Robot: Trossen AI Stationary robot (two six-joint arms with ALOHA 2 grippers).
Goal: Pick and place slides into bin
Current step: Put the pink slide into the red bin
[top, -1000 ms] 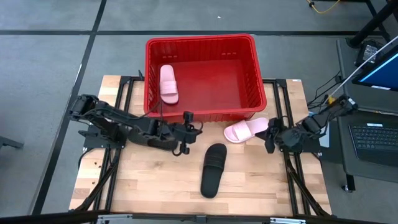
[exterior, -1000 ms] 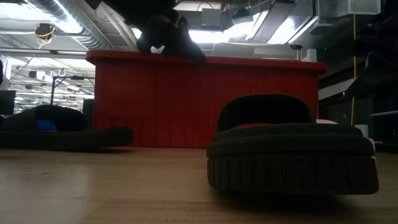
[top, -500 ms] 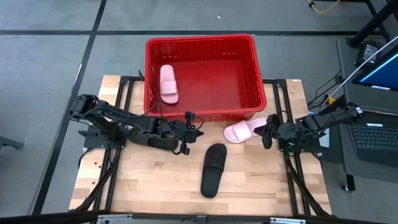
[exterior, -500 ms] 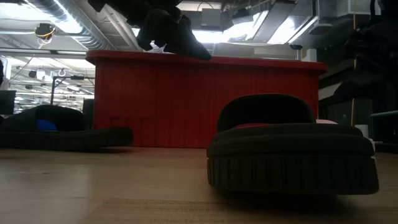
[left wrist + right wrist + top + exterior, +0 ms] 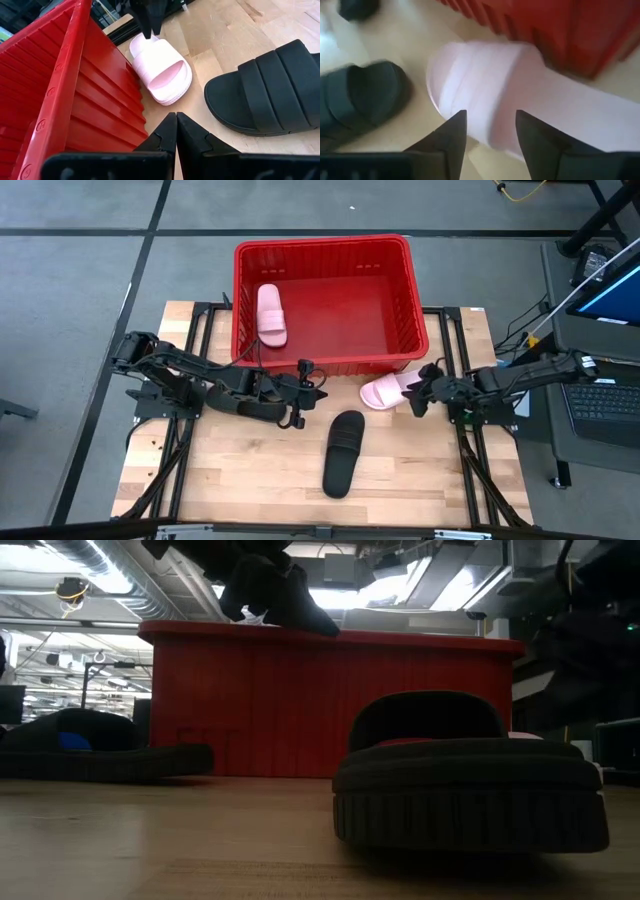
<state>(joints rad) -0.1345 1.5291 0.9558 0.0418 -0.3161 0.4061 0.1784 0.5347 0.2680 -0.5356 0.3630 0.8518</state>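
Note:
A pale pink slide (image 5: 384,390) lies sole down on the table just before the red bin's (image 5: 320,365) near right corner. A second pink slide (image 5: 270,315) lies inside the bin at its left. One black slide (image 5: 343,452) rests on the wood mid-table. The low view shows another black slide (image 5: 100,755) at the left. My right gripper (image 5: 417,392) stands open at the pink slide's right end (image 5: 490,80). My left gripper (image 5: 305,392) is shut, holds nothing, and hovers beside the bin's near wall (image 5: 100,100). My right gripper's open fingers (image 5: 451,136) come at the pink slide's end (image 5: 145,42) from the table's right, slanting down. Whether they touch the slide, I cannot tell. The slide lies flat on the table.
Black frame rails (image 5: 462,440) run along the table's left and right sides. A laptop (image 5: 600,400) and cables sit beyond the right edge. Bare wood (image 5: 220,470) lies open near the front edge.
My right gripper has moved toward the table's left, up to the pink slide's end, sinking a little, and has opened. The slides and the bin have kept their places.

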